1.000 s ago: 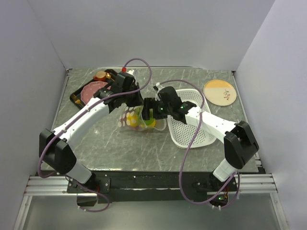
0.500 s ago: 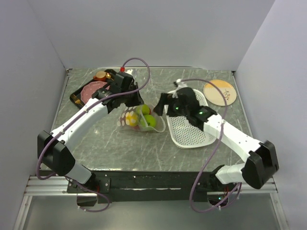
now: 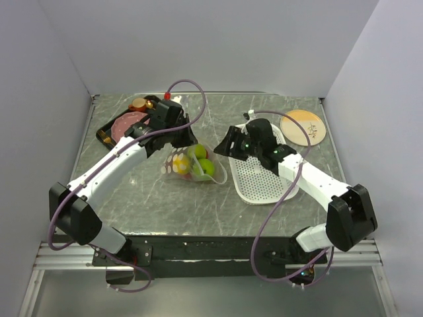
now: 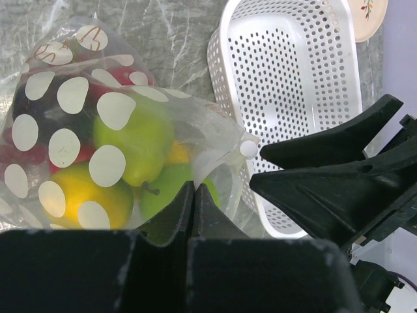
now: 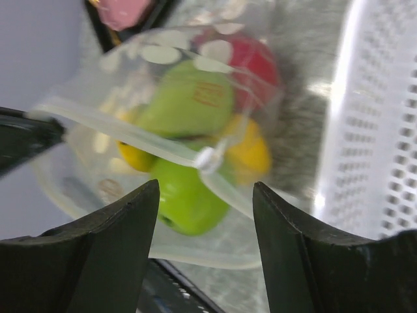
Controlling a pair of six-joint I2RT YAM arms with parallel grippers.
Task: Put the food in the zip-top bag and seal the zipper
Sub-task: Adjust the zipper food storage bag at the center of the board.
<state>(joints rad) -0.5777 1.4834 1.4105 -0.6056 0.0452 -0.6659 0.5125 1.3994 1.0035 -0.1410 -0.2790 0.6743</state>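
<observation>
Glossy round food [image 3: 206,166] fills the dotted clear-film zip-top bag [image 3: 173,162], centre frame. The left end effector [image 4: 193,199] is clamped on its rim. The right end effector [image 5: 203,195] is apart.

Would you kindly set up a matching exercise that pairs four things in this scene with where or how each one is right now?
Column one:
1. clear polka-dotted plastic bag
2. white perforated plastic basket
3. round orange-and-cream plate
4. right tool

Column two:
A. in the far right corner of the grey marbled table
B. open, jaws spread wide
C. holding green and yellow toy fruits
D. lying just right of the bag

Pairs: 1-C, 2-D, 3-A, 4-B
</observation>
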